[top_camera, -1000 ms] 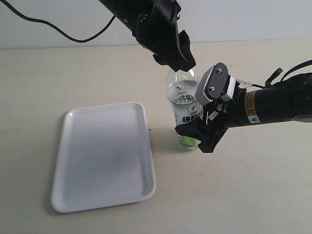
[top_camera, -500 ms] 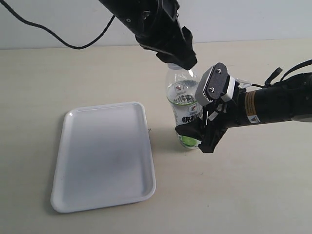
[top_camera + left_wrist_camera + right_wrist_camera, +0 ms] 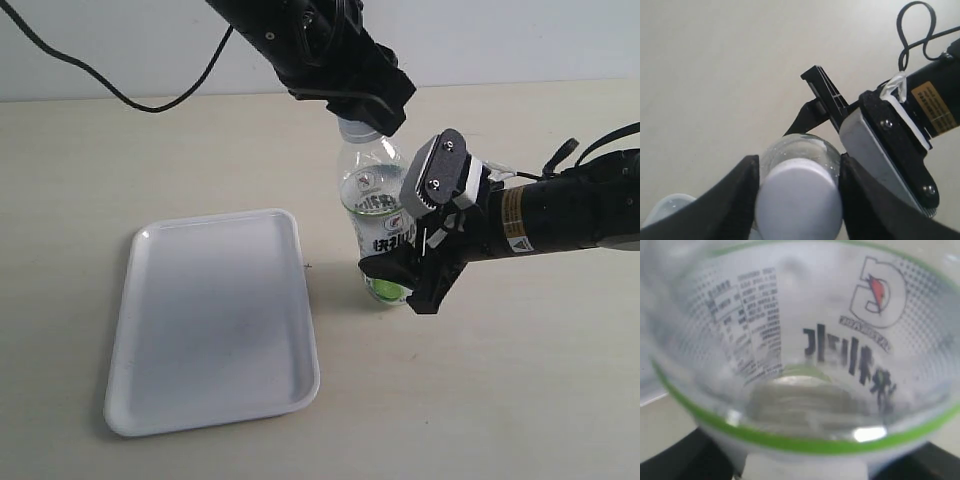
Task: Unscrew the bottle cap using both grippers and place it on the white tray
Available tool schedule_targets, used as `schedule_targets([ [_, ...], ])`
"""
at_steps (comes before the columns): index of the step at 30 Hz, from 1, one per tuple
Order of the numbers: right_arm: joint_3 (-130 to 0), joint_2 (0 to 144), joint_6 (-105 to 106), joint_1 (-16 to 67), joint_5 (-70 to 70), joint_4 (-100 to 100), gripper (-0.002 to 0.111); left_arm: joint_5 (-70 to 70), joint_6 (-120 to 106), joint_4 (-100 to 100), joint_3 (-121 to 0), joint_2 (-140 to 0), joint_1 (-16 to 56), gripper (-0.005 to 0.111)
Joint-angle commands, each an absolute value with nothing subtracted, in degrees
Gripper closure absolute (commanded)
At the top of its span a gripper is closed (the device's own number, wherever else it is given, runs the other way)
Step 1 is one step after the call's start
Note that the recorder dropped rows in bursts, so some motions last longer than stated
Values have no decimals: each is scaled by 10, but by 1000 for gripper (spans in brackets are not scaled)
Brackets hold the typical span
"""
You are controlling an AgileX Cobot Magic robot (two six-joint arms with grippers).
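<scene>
The white tray lies flat on the tabletop, toward the near left corner. The bottle stands upright to the right of the tray, near the tabletop centre, apart from the tray rim. The right gripper reaches in from the right edge, its jaws clamped on the labelled body of the bottle. The left gripper reaches in from the far edge. Its fingers press opposite sides of the bottle cap, which is seated on the bottle neck.

bottle label: big g-like logo, red mark; dark lettering illegible. yellow sticker: print too small.
</scene>
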State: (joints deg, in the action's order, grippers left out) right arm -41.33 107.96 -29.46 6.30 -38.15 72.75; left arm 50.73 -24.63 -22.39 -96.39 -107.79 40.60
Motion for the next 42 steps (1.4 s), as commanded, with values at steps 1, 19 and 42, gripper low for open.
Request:
schedule_targets([
  [1,-416,1070,-290,63,-389,728,108,499,-244,-211,-995,-1071,406,33],
  [19,-416,1070,-287,63,-351,728,108,570,-632,-92,-1015,-1025,406,26],
  [42,-416,1072,-244,63,-326,718,108,579,-780,-94,-1015,-1035,424,43],
])
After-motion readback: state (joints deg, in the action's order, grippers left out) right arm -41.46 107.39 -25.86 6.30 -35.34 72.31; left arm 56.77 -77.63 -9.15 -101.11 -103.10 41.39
